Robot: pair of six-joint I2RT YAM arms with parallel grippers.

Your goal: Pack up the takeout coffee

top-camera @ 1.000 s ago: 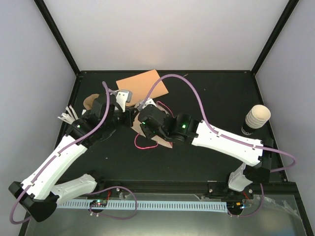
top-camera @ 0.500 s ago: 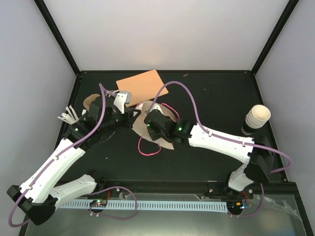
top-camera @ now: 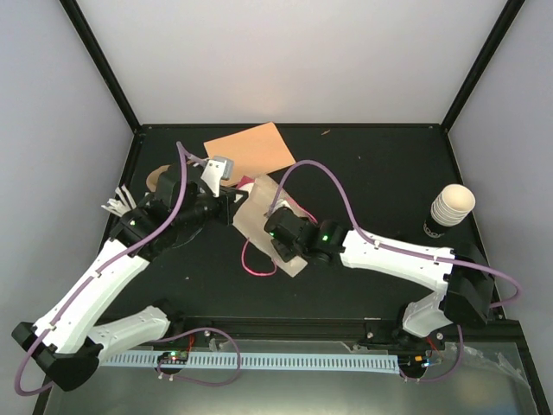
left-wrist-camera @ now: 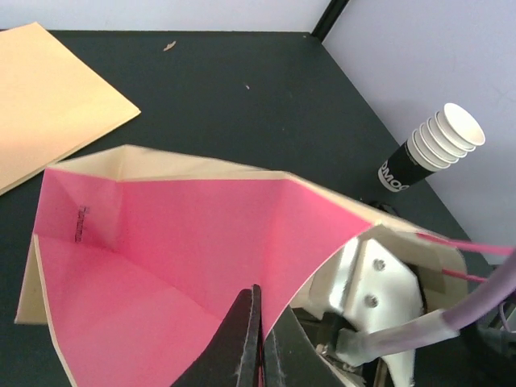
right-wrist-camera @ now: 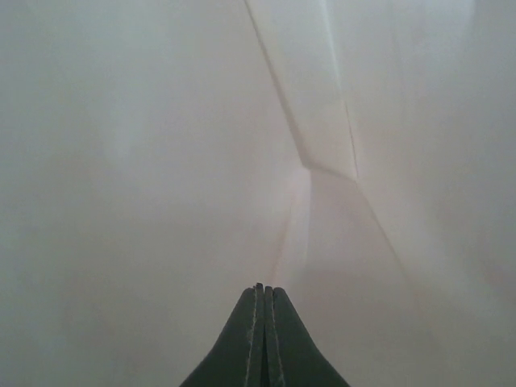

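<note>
- Two arms meet at the paper bag, which lies on its side left of the bench's middle. Its mouth faces the right arm and its pink outside shows.
- Left gripper: the jaws are clenched and the bag's rim curves straight into them. I judge it is pinching that rim to pin the mouth and stop the bag sliding.
- Right gripper: the jaws are pressed together with nothing between them, pushed deep inside the bag. Its camera sees only pale creased paper all round. A closed wedge makes a good spreader, so the likely purpose is to push the walls apart and square out the folds.
- The stack of paper cups stands upright by the right edge of the bench, well apart from the bag and touched by neither gripper. There it is clear of the work on the bag.
- A pink cord handle trails on the bench on the bag's near side. It could snag a finger when the right arm backs out.
- A flat tan sheet lies by the far edge, just behind the bag. A brown pulp carrier and a bundle of white sticks sit near the left edge, beside the left arm.
- My judgement of the stage is that this is bag-opening, early on, with the cups not yet packed. The next move calls for the bag to be held wide, and for the right arm to come out of it and cross to the right edge for the cups.
</note>
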